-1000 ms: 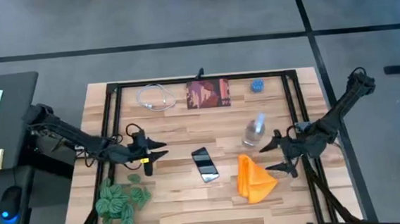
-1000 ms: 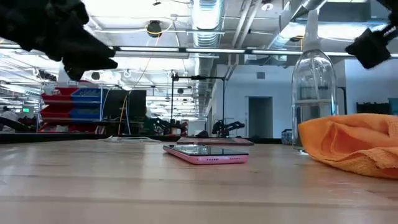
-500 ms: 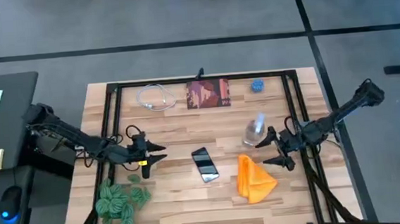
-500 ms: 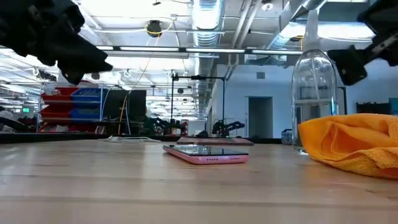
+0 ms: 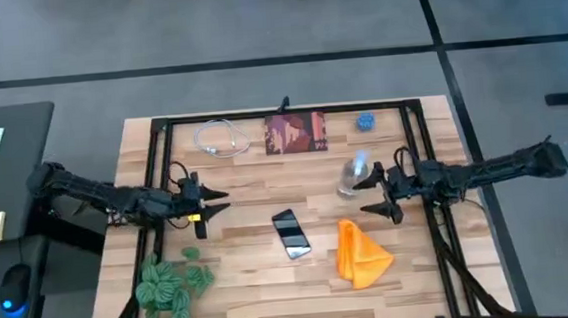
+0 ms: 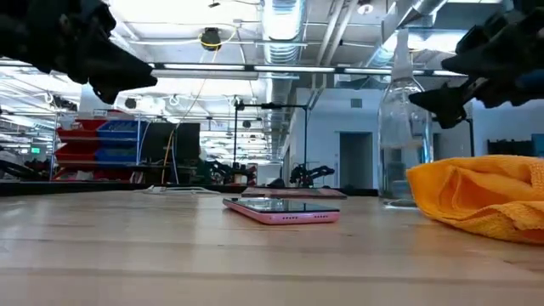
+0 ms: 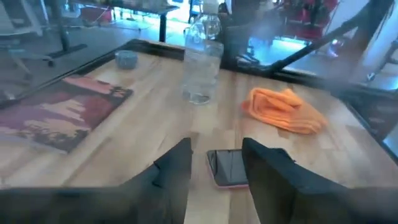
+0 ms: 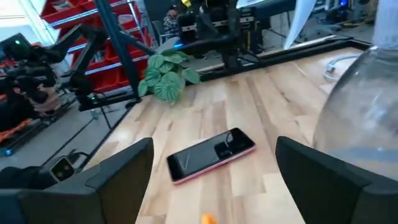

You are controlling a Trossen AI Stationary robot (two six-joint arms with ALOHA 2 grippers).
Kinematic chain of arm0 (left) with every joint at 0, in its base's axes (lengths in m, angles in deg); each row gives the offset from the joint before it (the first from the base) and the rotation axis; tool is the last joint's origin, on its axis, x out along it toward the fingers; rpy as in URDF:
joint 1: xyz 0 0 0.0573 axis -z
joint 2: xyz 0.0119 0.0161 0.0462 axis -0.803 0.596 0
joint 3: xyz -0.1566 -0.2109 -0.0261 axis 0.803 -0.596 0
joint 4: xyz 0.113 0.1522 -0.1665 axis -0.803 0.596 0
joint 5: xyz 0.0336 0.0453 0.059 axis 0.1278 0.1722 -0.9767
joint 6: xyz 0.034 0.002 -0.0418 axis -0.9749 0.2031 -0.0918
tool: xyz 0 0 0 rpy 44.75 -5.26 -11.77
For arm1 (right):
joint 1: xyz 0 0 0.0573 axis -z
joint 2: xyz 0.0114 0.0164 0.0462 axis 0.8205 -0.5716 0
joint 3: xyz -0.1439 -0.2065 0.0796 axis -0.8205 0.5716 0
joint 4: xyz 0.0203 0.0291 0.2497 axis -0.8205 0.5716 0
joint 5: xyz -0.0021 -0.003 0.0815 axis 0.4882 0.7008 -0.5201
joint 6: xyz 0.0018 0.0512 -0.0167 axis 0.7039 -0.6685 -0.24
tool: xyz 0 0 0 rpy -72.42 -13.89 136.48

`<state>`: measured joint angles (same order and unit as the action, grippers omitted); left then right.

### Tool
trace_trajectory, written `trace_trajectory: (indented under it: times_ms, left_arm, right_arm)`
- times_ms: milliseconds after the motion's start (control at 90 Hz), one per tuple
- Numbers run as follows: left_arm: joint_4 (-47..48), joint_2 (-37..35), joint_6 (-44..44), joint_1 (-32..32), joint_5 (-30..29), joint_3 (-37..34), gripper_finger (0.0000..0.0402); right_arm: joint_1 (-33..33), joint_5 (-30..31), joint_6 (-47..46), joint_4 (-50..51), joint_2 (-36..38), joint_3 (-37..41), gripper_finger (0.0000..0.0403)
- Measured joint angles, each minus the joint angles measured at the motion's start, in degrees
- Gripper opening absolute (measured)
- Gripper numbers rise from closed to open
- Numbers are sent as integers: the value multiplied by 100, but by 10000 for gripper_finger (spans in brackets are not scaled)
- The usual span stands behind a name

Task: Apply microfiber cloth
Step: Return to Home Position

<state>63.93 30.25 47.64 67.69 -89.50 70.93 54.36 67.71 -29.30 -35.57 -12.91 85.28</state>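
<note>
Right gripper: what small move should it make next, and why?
Probably draw the right gripper straight back, away from the spray bottle, which stands close beside it; a sideways swing might knock it. The jaws are open and empty, and the microfiber cloth lies loose beside the pink phone.

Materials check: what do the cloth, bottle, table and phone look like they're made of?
Cloth: soft matte orange fabric lying in rumpled folds, likely microfiber.
Bottle: clear and glossy, and the room shows through it. Plastic or glass, cannot tell which.
Table: light wood planks with visible grain and seams, low sheen.
Phone: glossy black front that looks like glass. The pink edge is probably plastic or a case.
</note>
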Motion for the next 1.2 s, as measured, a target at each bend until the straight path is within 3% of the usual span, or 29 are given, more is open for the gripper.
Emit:
trace_trajectory:
  times_ms: [333,600,711,1200]
  left_arm:
    - [5,-2090,-94,-516,832,-943,72]
    - [277,-2351,-333,-1771,2417,-944,12]
    - [128,-2355,-900,-2166,3086,-961,5]
    - [192,-2312,-735,-2270,2802,-977,13]
  right_arm:
    - [66,-134,-46,12,7,2,322]
    - [417,-690,-259,36,7,2,322]
    - [516,-716,-216,52,9,2,322]
    - [544,-697,-398,648,7,2,322]
